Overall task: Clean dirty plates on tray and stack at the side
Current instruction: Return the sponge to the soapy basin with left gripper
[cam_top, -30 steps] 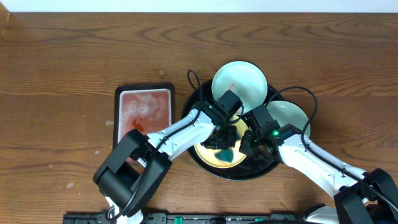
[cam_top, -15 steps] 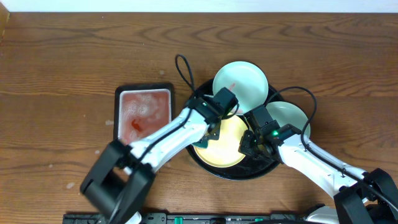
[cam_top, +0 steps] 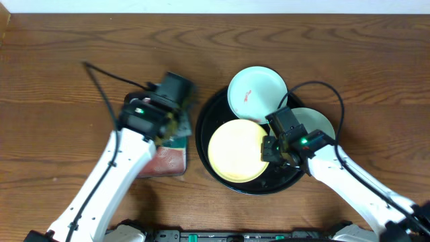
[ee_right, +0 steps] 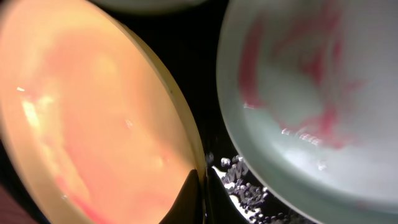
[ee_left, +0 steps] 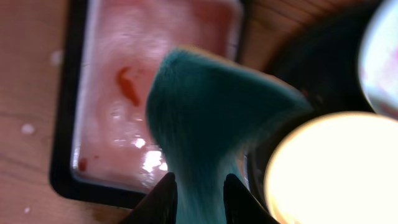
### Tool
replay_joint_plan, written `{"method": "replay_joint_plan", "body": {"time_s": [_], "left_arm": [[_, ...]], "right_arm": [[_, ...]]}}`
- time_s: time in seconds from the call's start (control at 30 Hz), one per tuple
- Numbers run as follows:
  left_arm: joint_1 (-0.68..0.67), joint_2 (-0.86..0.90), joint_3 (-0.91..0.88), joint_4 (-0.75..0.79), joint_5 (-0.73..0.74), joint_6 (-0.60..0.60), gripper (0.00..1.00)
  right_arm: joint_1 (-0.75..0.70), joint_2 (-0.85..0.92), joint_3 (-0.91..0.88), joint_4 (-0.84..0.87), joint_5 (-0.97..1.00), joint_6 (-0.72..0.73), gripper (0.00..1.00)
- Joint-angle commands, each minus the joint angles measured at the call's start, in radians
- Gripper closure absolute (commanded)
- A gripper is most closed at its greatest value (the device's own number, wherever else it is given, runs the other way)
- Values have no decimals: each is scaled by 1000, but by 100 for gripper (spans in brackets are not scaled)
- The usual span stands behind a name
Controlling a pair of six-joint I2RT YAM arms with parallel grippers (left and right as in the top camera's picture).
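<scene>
Gripping teal sponge (ee_left: 211, 112) in left tool (ee_left: 200, 200), above small pink-liquid tray (ee_left: 62, 124). Pinching rim of yellow plate (ee_right: 93, 112) in right tool (ee_right: 200, 198), beside smeared pale plate (ee_right: 298, 106).

surface: brown wood-grain tabletop (cam_top: 54, 81) | far edge: pale white strip (cam_top: 215, 5) | light: even, soft shadows

From overhead I get bright, even light and soft shadows; my left arm (cam_top: 114, 168) smears with motion blur. On the left wrist view the teal cloth (ee_left: 205, 118) is out of focus and the yellow plate (ee_left: 336, 168) blows out to glare; the right wrist view is soft, with wet glints on the tray (ee_right: 242, 183).
</scene>
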Motion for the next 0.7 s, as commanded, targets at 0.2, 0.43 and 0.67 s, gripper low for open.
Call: {"method": "replay_joint_plan", "body": {"time_s": [0.2,0.43,0.67], "left_arm": [[307,32,-101,68,155,104,73],[325,39,-106,64,157,104,39],[325,39,-106,64,157,104,20]], "right_arm": [[114,-55,235,-204,452,-133,99],[214,-55,294,-237,681,-280,99],[436,-55,309,-259,1024,-337,99]]}}
